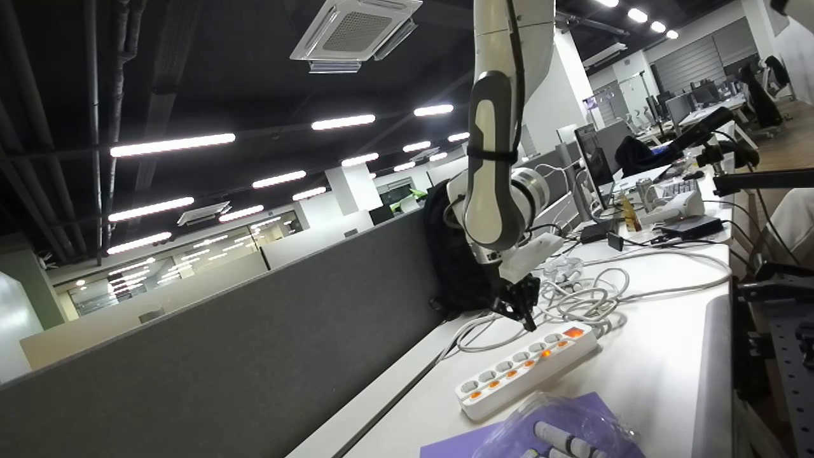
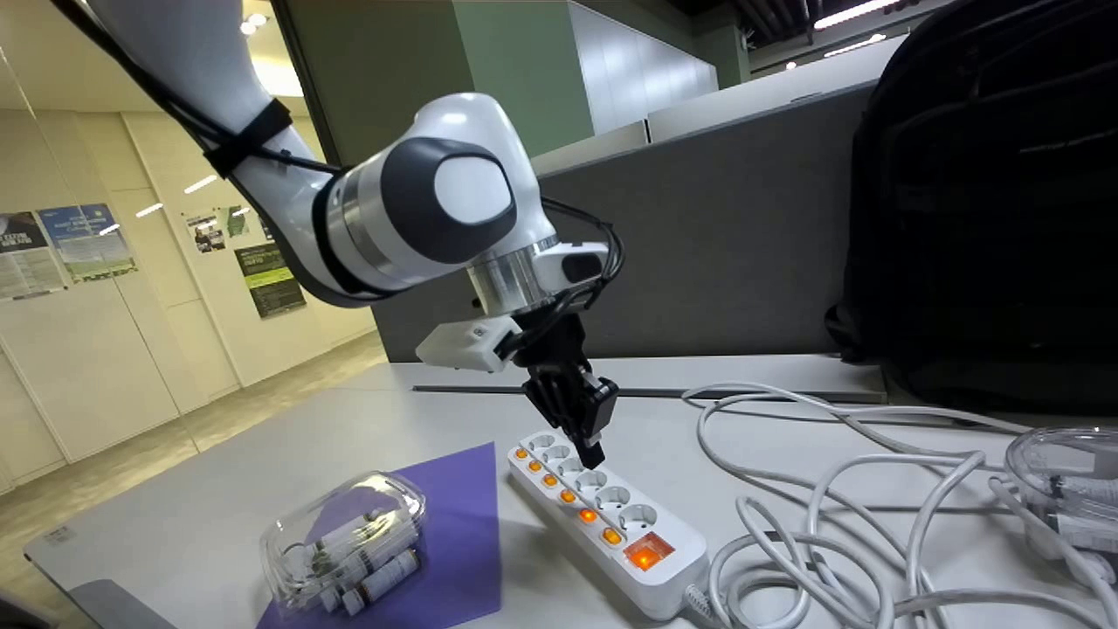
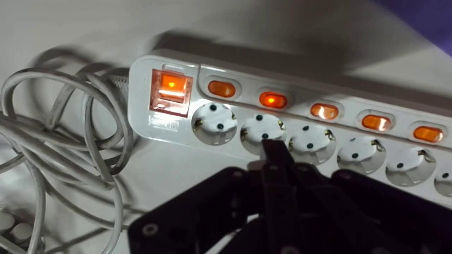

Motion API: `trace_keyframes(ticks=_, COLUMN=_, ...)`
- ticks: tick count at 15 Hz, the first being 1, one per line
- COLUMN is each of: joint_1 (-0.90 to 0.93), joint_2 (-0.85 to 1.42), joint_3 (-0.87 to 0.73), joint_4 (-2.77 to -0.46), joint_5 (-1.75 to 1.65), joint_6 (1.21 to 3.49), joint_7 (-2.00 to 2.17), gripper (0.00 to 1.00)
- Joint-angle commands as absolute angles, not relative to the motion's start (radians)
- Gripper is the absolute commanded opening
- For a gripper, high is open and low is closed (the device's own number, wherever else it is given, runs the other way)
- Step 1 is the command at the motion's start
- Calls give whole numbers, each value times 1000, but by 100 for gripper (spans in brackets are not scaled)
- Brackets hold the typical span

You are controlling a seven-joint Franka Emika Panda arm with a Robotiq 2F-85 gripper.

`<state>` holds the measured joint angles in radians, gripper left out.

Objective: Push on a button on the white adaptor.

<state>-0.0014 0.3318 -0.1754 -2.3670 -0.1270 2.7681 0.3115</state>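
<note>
The adaptor (image 2: 601, 511) is lying on the desk (image 2: 349, 428), between the cables (image 3: 67, 162) and the sheet (image 2: 467, 515). The hand (image 3: 277, 151) is hovering near the sockets (image 3: 315, 139), closed, gripping nothing. The step is probably calling for moving from the sockets to the buttons (image 3: 324, 111), centring over the intended one, then pressing straight down; an off-centre push is likely risking a sliding adaptor. The wrist view is showing only five buttons; both exterior views are showing six. In an exterior view, the fingertips (image 1: 529, 323) are standing apart from the adaptor.
</note>
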Motion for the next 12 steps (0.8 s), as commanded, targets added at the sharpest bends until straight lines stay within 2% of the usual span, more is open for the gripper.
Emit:
trace_keyframes(ticks=1, joint_1=28, joint_2=366, joint_3=-195, joint_4=-2357, joint_5=-124, joint_6=2789, joint_7=341, gripper=0)
trace_keyframes(ticks=12, joint_1=25, joint_2=431, joint_3=-178, joint_4=-2362, joint_5=-43, joint_6=2807, joint_7=313, gripper=0)
